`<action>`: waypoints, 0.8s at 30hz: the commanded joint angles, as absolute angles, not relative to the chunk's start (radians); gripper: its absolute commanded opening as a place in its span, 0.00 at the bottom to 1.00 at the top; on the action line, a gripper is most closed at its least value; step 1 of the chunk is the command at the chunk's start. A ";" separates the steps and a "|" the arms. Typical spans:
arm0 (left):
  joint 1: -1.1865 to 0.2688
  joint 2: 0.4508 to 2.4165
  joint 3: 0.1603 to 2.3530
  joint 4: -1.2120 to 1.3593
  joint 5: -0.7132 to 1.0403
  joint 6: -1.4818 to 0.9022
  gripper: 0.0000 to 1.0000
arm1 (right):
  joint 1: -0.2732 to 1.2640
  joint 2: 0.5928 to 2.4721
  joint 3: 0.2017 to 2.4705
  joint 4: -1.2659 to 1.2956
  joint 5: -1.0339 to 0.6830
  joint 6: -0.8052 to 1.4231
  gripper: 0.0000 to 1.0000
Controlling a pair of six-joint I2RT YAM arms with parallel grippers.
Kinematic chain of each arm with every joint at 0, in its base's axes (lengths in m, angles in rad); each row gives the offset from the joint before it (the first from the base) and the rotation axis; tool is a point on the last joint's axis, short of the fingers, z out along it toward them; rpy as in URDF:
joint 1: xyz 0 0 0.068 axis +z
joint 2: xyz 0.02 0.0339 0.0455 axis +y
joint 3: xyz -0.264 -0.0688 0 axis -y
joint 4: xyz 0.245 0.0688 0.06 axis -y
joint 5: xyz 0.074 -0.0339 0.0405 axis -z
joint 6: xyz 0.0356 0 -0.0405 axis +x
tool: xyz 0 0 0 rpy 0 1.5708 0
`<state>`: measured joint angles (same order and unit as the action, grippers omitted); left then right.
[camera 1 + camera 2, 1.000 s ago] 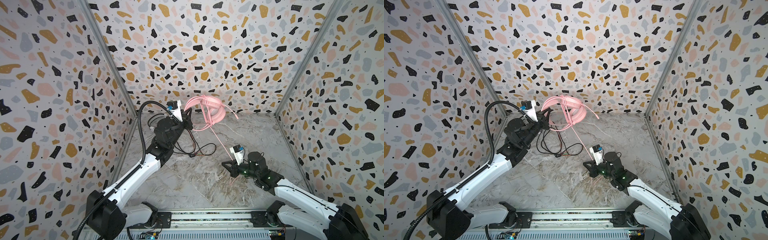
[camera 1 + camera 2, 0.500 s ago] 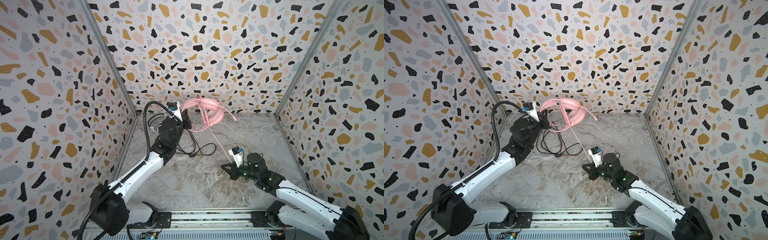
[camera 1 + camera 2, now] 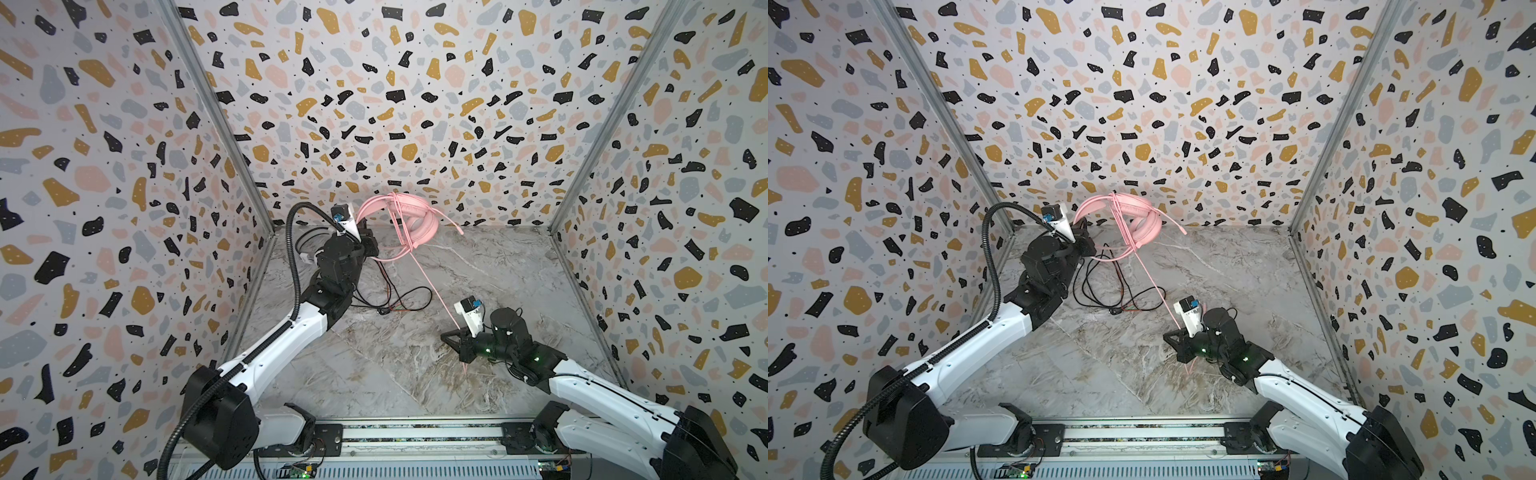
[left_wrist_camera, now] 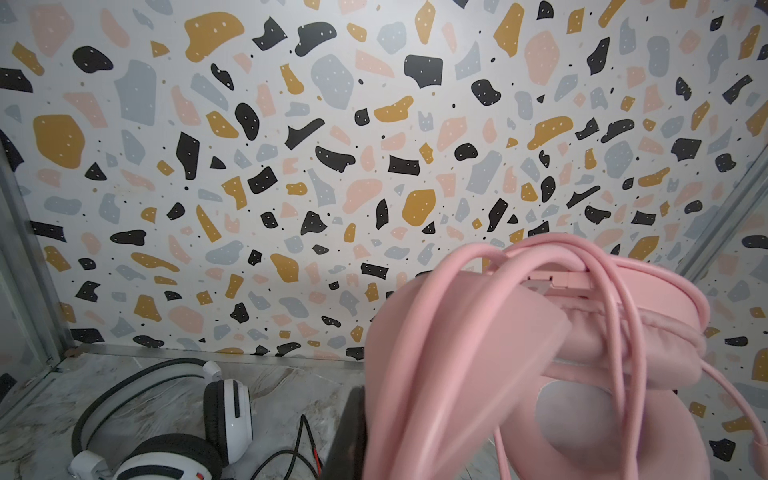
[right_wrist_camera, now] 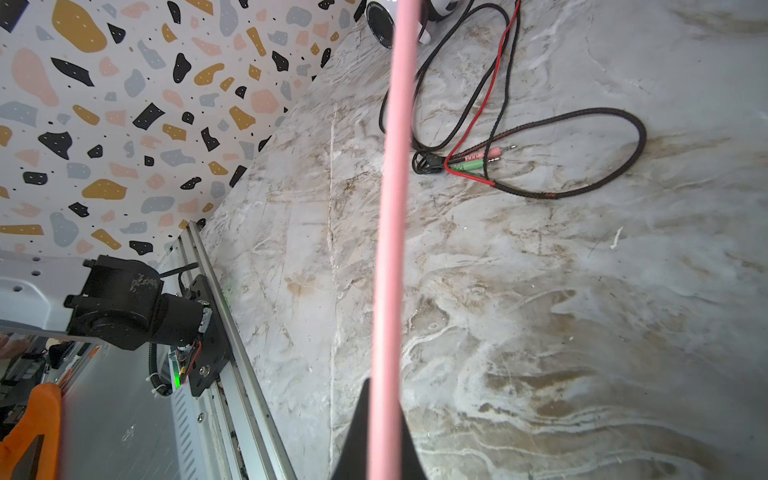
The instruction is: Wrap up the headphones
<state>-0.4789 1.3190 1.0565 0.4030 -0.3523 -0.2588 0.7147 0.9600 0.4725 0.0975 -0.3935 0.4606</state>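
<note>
Above the marbled bench the left pincer clamps the raised pink headset, while the right pincer is closed tight on its taut cable.

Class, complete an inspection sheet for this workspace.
Surface: marbled table, streaked brown.
Job's things: pink headset held up near the back wall; white headset lying on the table.
Clutter: nothing seen.
Tools: left tool shut on the pink headset; right tool shut on the pink cable.
Cables: pink cable looped over its headset, then taut to the right tool; black cable loose on the table.
Surroundings: terrazzo-patterned walls on three sides; rail at the front.
</note>
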 commanded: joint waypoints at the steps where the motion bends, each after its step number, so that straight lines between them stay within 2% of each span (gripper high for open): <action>1: -0.448 1.316 1.148 0.593 -0.443 -0.280 0.00 | 0.724 0.930 0.449 0.087 -0.418 0.483 0.05; 16: -0.393 1.377 1.257 0.528 -0.423 -0.228 0.00 | 0.726 0.865 0.447 0.028 -0.427 0.486 0.05; 24: -0.418 1.324 1.110 0.433 -0.422 -0.133 0.00 | 0.726 0.845 0.673 -0.220 -0.251 0.338 0.05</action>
<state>-0.4210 1.3788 1.1332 0.3237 -0.3500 -0.1745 0.7197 0.8612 0.5690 -0.0868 -0.3225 0.4202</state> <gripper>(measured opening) 0.084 0.050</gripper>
